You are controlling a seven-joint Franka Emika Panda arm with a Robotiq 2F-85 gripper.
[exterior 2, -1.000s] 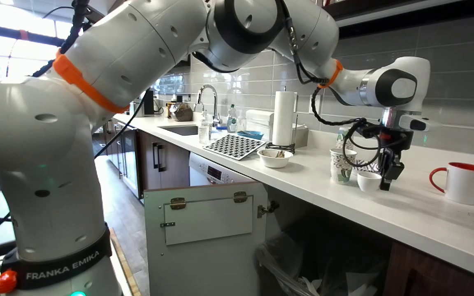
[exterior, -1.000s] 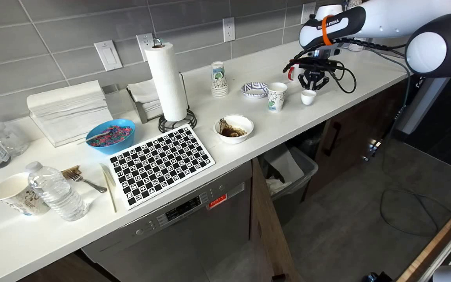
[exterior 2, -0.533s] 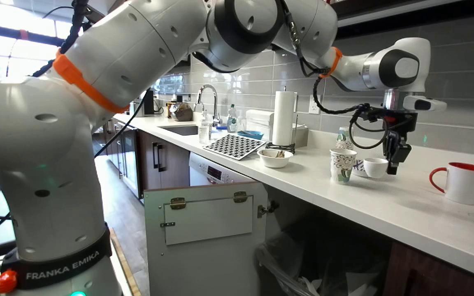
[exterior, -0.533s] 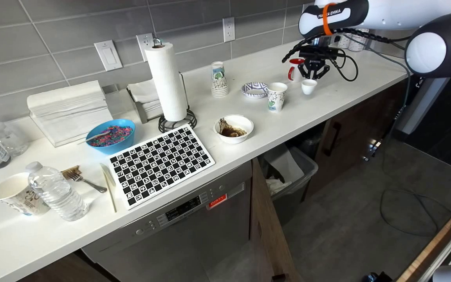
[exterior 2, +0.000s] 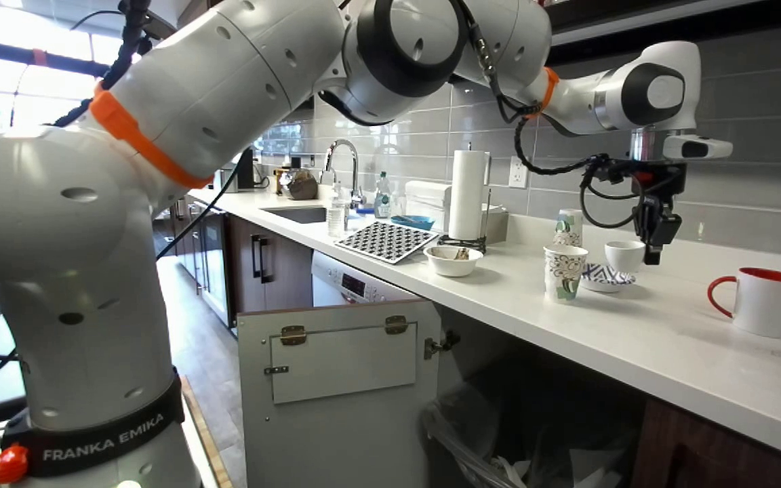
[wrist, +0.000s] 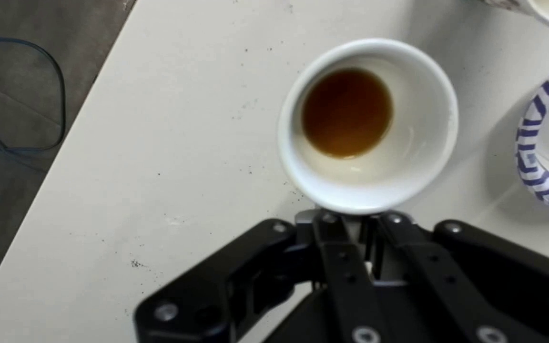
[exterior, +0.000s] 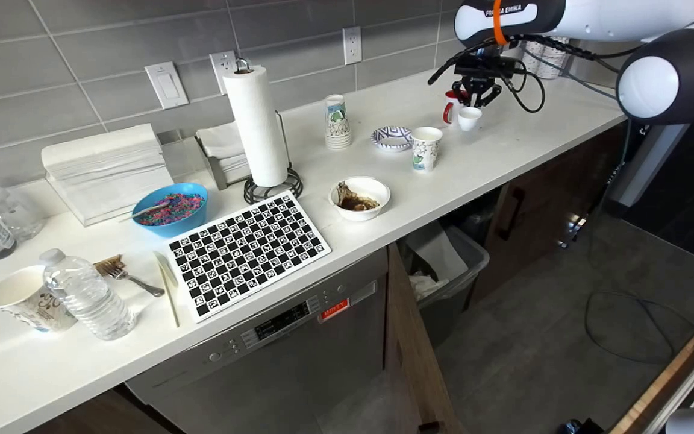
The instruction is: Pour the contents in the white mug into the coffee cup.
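The white mug (wrist: 415, 119), small and short, holds a pool of brown liquid, seen from above in the wrist view. It hangs over the counter in both exterior views (exterior: 469, 119) (exterior 2: 624, 255), roughly upright. My gripper (wrist: 361, 219) is shut on it from one side, below the rim; which part the fingers pinch is hidden under the rim. The fingers (exterior 2: 653, 254) stand beside the cup in an exterior view. The coffee cup (exterior 2: 765, 306), white outside with red inside and a red handle, rests on the counter apart from the gripper; its inside bottom is out of sight.
A paper cup with a green mark (exterior 2: 565, 274) stands near the patterned plate (exterior: 391, 138). Behind them is a stack of paper cups (exterior: 338, 120). A white bowl with brown remains (exterior: 362, 202) lies farther along. The counter's front edge drops off above an opened cabinet door (exterior 2: 343, 407).
My gripper has lifted the white mug higher off the counter and carried it slightly backward, toward the tiled wall. The other things on the counter stayed where they were.
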